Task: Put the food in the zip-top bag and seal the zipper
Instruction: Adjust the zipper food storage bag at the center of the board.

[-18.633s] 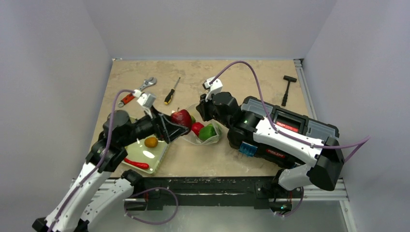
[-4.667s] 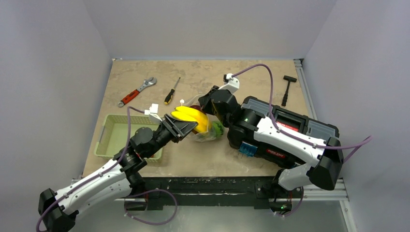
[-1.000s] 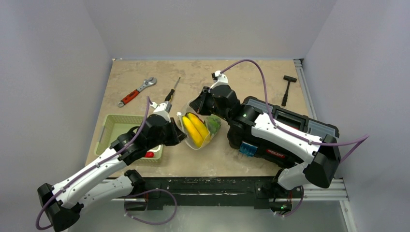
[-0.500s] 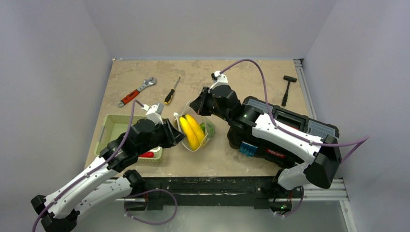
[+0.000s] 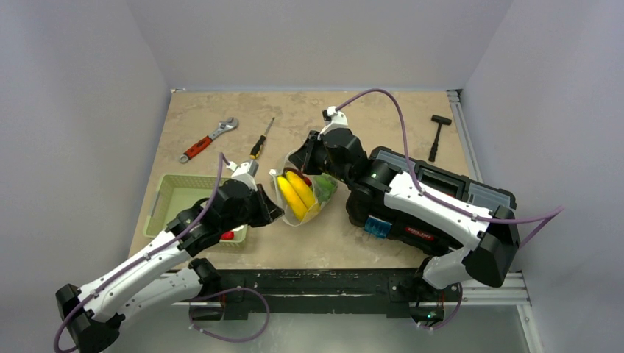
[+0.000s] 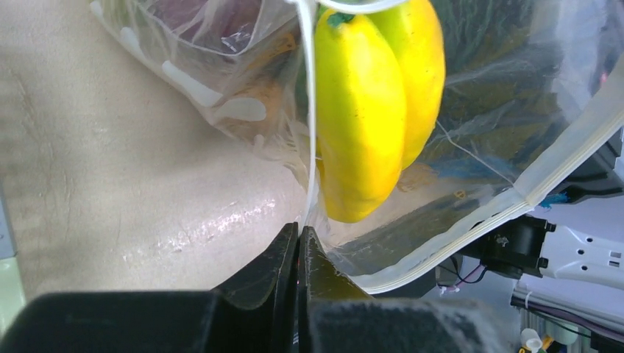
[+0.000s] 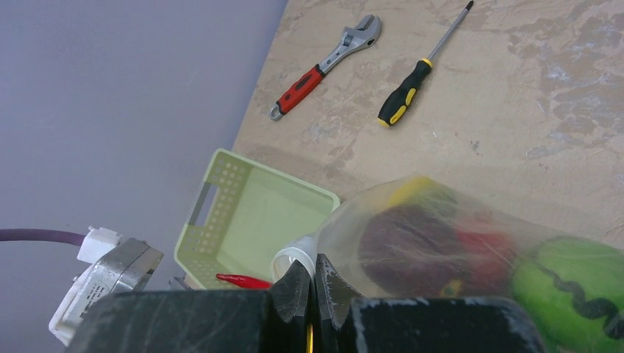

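The clear zip-top bag (image 5: 305, 200) hangs open between both grippers, mid-table. Inside it lie yellow bananas (image 5: 295, 195) (image 6: 375, 110), a green fruit (image 5: 324, 187) (image 7: 566, 287) and dark maroon and red pieces (image 7: 427, 243). My left gripper (image 5: 273, 210) (image 6: 300, 229) is shut on the bag's near-left edge. My right gripper (image 5: 301, 157) (image 7: 313, 266) is shut on the far edge of its mouth. The zipper (image 6: 566, 165) shows as a pale strip along the open mouth. A long red chilli (image 5: 227, 235) (image 7: 243, 280) lies in the green basket.
The pale green mesh basket (image 5: 171, 200) (image 7: 250, 213) stands left of the bag, partly under my left arm. A wrench (image 5: 208, 138), a screwdriver (image 5: 260, 140) and a hammer (image 5: 438, 132) lie farther back. A black toolbox (image 5: 441, 190) sits under my right arm.
My left gripper drew back a little to the left, then came back onto the bag's near edge. The bag shifted slightly. The right gripper kept its hold.
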